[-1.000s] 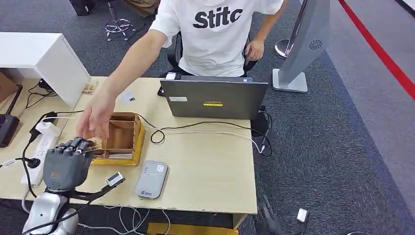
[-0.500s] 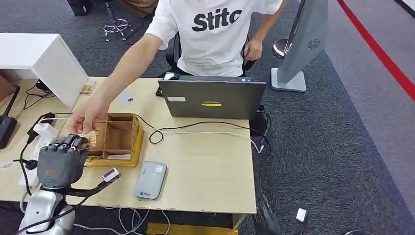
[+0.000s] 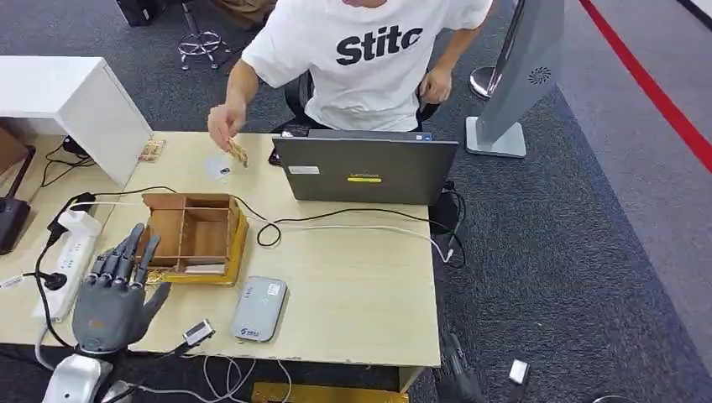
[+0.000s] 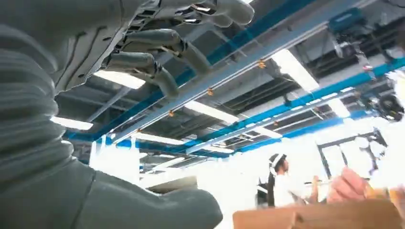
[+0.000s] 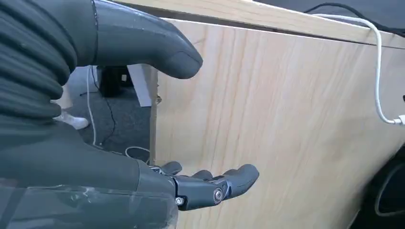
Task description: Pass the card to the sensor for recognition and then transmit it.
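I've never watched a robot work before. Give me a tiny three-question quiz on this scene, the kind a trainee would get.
1. True or false: the left hand holds the card.
2. Who holds the card? A) the person B) the right hand
3. Fill in: the grey sensor lies on the table beside the wooden ____.

Key: 1 false; 2 A; 3 box.

Humanoid robot: silver forearm (image 3: 74, 378) with black cables trailing alongside, dark grey moulded left hand (image 3: 113, 295) bearing a small orange mark on its back, darker segmented fingers (image 3: 126, 252); right hand (image 5: 143, 124) with grey ribbed wrist cover, thick smooth thumb, metal pivot screws at the finger hinges.
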Controlling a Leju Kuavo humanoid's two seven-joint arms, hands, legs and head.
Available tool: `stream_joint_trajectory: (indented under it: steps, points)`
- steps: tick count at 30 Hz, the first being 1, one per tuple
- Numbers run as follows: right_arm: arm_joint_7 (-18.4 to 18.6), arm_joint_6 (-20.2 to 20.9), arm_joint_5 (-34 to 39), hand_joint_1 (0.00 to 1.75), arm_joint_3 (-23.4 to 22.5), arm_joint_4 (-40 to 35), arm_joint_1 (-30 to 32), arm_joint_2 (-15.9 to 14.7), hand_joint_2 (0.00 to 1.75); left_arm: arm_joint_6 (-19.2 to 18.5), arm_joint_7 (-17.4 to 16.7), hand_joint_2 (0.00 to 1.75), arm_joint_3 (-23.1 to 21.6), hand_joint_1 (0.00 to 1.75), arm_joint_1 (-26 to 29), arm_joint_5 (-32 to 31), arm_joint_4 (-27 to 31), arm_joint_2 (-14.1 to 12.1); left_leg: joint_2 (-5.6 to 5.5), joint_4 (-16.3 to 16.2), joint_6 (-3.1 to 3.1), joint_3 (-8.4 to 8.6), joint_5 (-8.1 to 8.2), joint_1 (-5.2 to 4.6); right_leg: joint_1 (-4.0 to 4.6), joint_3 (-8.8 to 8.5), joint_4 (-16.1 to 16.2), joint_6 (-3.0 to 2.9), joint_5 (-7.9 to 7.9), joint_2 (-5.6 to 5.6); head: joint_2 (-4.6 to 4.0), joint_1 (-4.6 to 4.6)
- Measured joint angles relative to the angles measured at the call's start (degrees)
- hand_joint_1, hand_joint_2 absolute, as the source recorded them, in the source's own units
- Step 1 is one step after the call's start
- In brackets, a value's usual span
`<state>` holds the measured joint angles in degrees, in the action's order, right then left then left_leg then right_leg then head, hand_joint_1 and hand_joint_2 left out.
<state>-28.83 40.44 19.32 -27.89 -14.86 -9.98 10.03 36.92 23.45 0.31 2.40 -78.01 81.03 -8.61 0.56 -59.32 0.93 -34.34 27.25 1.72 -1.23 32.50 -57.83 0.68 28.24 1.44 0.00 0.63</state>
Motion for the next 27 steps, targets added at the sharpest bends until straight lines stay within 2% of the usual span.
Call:
stream_joint_trajectory:
  steps: [8,12,16,19,24,27]
  points:
    - [-0.57,0.07,0.09,0.0,0.0,0.0,0.05,0.0,1.75,0.33,-0.59,1.75,0.9,0.0,3.86,-2.27,1.51,-0.72,-0.14,0.0,0.01,-0.08,0.0,-0.02,0.0,-0.03,0.0,0.01,0.0,-0.14,0.0,0.02]
    - [-1.05,0.77,0.68,0.0,-0.02,0.0,0.31,0.0,1.75,0.31,-1.14,1.75,3.83,0.0,5.68,-2.58,0.54,-2.21,-0.2,0.0,0.01,-0.06,-0.01,-0.01,0.0,-0.01,0.01,0.01,0.01,-0.17,0.0,0.02]
    - [-0.96,0.98,0.53,0.0,-0.02,0.0,0.36,0.0,1.75,0.33,-0.61,1.75,8.13,0.0,4.84,-5.15,-6.13,-4.69,-0.22,0.01,0.01,-0.06,-0.01,0.0,0.0,0.0,0.0,-0.03,0.04,-0.21,0.0,0.0]
    - [-0.5,0.92,-0.02,0.0,-0.02,0.0,0.3,0.0,1.75,0.48,-0.7,1.75,10.45,0.0,2.26,-6.62,-11.37,-6.14,-0.24,0.01,0.02,-0.07,-0.04,0.0,0.01,0.0,0.0,-0.02,0.03,-0.23,0.0,0.0]
    - [0.52,0.35,-0.55,0.0,0.02,-0.02,-0.06,0.0,1.75,0.17,-2.54,1.75,11.17,0.0,-4.54,-7.43,-19.5,-6.8,-0.2,0.0,0.05,-0.07,-0.07,0.0,0.0,-0.01,0.0,-0.05,-0.05,-0.21,0.0,0.0]
    - [0.92,-0.09,-0.81,0.0,0.04,-0.02,-0.23,0.04,1.75,0.04,-3.19,1.75,11.02,0.0,-7.3,-7.52,-22.5,-6.64,-0.09,-0.03,0.05,-0.01,-0.06,0.0,-0.01,0.01,0.01,-0.05,-0.08,-0.09,0.0,0.02]
